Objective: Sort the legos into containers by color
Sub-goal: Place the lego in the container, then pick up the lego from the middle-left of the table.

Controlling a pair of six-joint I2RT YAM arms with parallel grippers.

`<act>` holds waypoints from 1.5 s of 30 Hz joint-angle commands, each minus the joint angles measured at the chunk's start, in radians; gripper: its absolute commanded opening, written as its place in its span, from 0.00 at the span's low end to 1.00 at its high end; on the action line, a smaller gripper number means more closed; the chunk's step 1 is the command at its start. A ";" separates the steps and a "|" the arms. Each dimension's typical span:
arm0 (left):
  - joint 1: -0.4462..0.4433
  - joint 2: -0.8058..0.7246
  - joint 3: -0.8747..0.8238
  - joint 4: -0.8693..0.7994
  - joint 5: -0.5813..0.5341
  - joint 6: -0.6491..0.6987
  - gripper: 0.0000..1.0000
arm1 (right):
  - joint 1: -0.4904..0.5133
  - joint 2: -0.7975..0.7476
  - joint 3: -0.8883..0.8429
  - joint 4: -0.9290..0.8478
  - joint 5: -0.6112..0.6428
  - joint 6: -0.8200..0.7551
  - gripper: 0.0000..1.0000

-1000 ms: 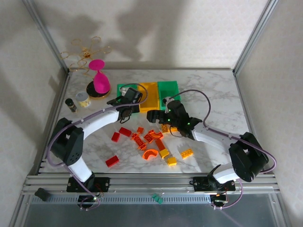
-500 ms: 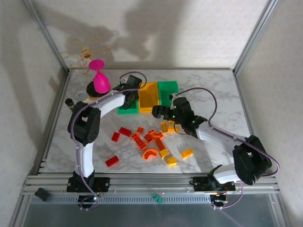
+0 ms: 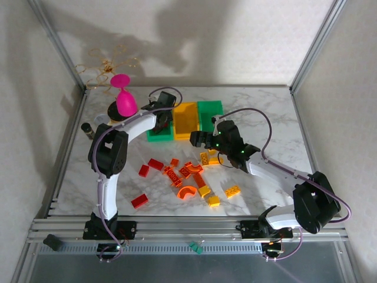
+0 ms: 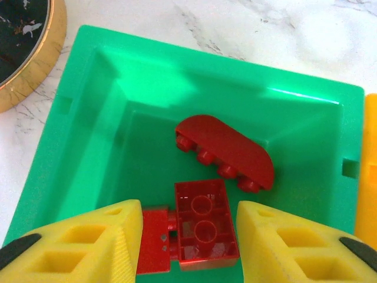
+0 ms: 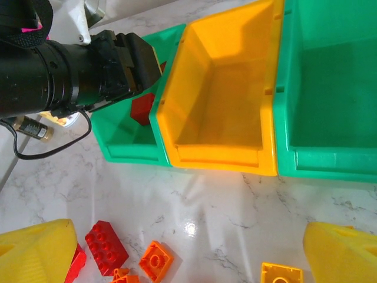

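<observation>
While straddling red studded plastic brick [image 4: 203,227] inside left green bin [image 4: 88,118] with left fingers [image 4: 88,242] narrowly parted, likely needed wider spread, then straight lift | hung right fingers [image 5: 35,250] wide, empty, over tabletop [image 5: 206,200]

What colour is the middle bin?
The middle bin is yellow-orange, clearest in the right wrist view.

pink hourglass [image 3: 125,100], dark jar [image 3: 88,130], marble table [image 3: 271,118]

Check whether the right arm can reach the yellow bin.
Probably yes: the right pincer hangs open just before the yellow bin, its top uncovered; the left pincer is over the neighbouring green bin.
</observation>
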 commanded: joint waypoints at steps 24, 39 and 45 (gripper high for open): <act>-0.067 -0.748 -0.671 -0.027 0.106 -0.077 0.48 | 0.113 0.060 -0.048 0.021 -0.080 -0.105 0.99; -0.103 -0.780 -0.896 -0.047 0.180 -0.115 0.58 | 0.199 0.160 -0.058 0.099 -0.096 -0.016 0.99; -0.106 -0.727 -0.920 -0.023 0.146 -0.097 0.60 | 0.200 0.168 -0.045 0.092 -0.092 -0.014 0.99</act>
